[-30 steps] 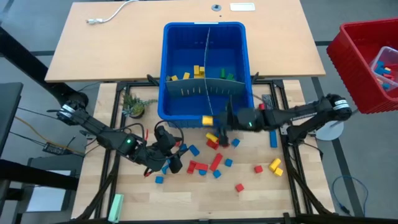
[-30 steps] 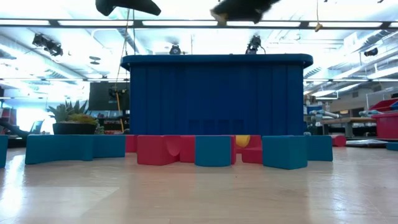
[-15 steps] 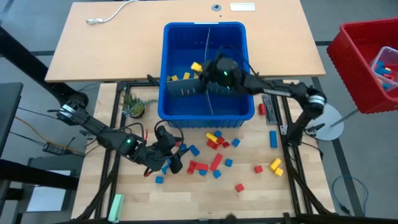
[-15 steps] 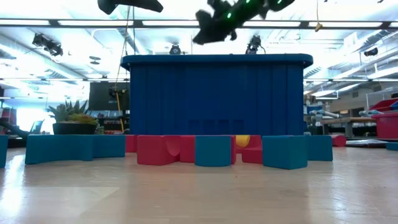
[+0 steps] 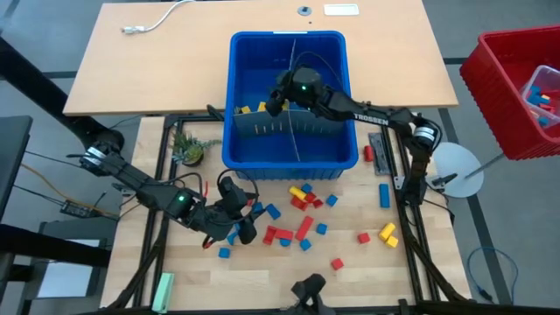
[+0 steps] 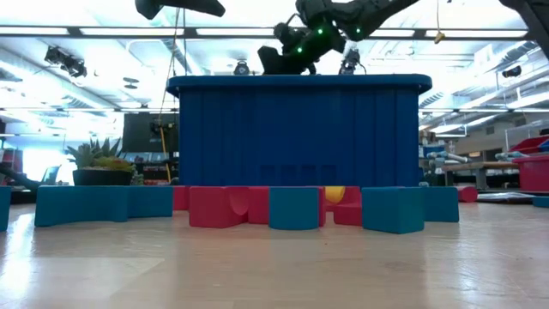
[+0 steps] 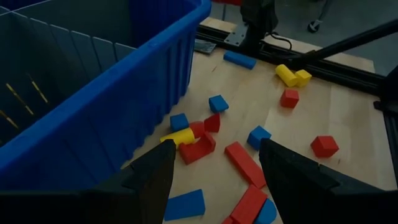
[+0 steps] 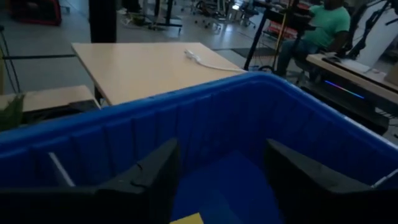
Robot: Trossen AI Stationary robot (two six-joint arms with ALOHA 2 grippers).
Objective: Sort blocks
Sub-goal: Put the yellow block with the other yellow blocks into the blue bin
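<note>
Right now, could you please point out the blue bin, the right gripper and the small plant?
blue bin (image 5: 289,159): high view, on its near wall.
right gripper (image 5: 278,98): high view, between its fingertips.
small plant (image 5: 190,150): high view, on its leaves.

Small potted plant (image 5: 187,149) just beside blue bin's left front corner — also at left in low view (image 6: 101,163). Pale green bar (image 5: 163,291) near table's front left edge. White cable (image 5: 156,19) on tan desk (image 5: 131,66) behind work table. Red crate (image 5: 512,92) off to right, partly out of frame. Round white disc (image 5: 458,166) by right table edge. Person in green shirt (image 8: 321,22) seated in room beyond — partly hidden.
</note>
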